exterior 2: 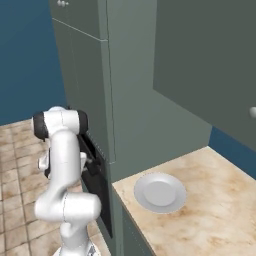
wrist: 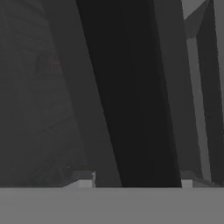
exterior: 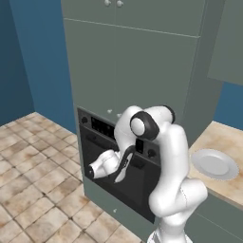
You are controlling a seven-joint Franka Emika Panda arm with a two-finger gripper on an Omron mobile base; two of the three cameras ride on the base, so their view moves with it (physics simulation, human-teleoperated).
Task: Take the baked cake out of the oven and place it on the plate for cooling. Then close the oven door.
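Hand view: a dark bar [wrist: 131,96] is straddled by the gripper [wrist: 136,181]; a firm grasp cannot be confirmed. The plate [exterior: 214,164] is seen on the counter [exterior: 228,137], beside the oven [exterior: 102,137].

I'm in a kitchen: black built-in oven [exterior: 118,156] set in grey-green cabinets [exterior: 133,61], stone counter [exterior 2: 210,210] just beside the oven.

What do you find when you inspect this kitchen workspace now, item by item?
Surface: beige counter, holds the plate.
Job's things: oven with oven door upright and shut; plate bare.
Clutter: nothing seen.
Grippers: gripper at the door's front; its fingers stand on either side of a dark bar, probably the handle; whether they grip it cannot be told.
Cables: nothing seen.
Surroundings: grey-green cabinets, blue wall, tiled floor.
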